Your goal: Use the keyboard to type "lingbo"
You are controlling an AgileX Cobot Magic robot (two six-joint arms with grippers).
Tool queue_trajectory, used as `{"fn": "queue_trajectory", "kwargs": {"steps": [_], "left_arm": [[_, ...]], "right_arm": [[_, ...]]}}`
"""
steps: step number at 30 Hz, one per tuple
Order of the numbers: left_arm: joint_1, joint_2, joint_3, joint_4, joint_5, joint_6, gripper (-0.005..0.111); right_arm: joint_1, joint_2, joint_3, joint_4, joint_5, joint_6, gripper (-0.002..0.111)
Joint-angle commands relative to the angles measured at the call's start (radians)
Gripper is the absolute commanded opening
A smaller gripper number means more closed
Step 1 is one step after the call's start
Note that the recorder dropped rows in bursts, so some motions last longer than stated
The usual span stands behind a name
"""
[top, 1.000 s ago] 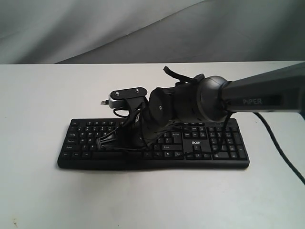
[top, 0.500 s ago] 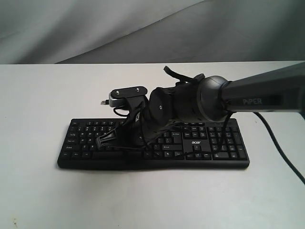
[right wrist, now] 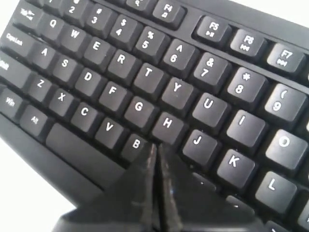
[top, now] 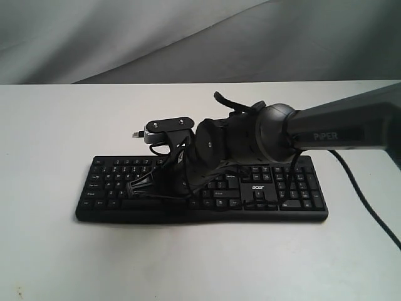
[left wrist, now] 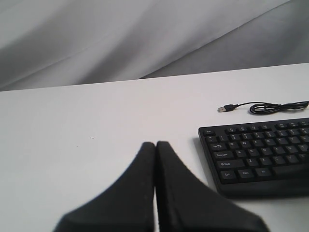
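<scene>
Both matte black, wedge-shaped fingers (right wrist: 130, 198) of the right gripper (right wrist: 155, 149) are pressed flat together with no gap, and they grip nothing. Their joined tip sits at the seam between the B and H keys. Whether it presses a key cannot be told.

The wide, flat black plastic keyboard (top: 276, 195) has low, square keys with white legends. It lies on the smooth white table (top: 56, 251), at its middle. The long axis runs left to right, the number pad is at the right end, and the legends read from the near edge. A small white "acer" logo (top: 258, 187) sits right of centre. The thin black cable (left wrist: 270, 107) coils on the table just beyond the far edge and ends in a silver USB plug (left wrist: 224, 108).

The left gripper (left wrist: 155, 145) has the same black tapered fingers (left wrist: 125, 198), likewise clenched on nothing, over bare table left of the keyboard. Creased grey cloth (top: 125, 37) hangs behind.
</scene>
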Motion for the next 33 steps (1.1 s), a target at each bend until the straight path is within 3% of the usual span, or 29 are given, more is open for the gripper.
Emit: {"fn": "queue_trajectory", "kwargs": {"steps": [1, 19, 33], "left_arm": [[0.002, -0.003, 0.004, -0.008, -0.005, -0.004, 0.001], [0.002, -0.003, 0.004, -0.008, -0.005, -0.004, 0.001], [0.002, -0.003, 0.004, -0.008, -0.005, -0.004, 0.001]], "right_arm": [[0.002, 0.004, -0.001, 0.001, 0.001, 0.005, 0.0], [0.004, -0.077, -0.008, -0.025, -0.066, -0.005, 0.0], [0.007, 0.048, -0.173, -0.025, 0.091, -0.021, 0.0]]}}
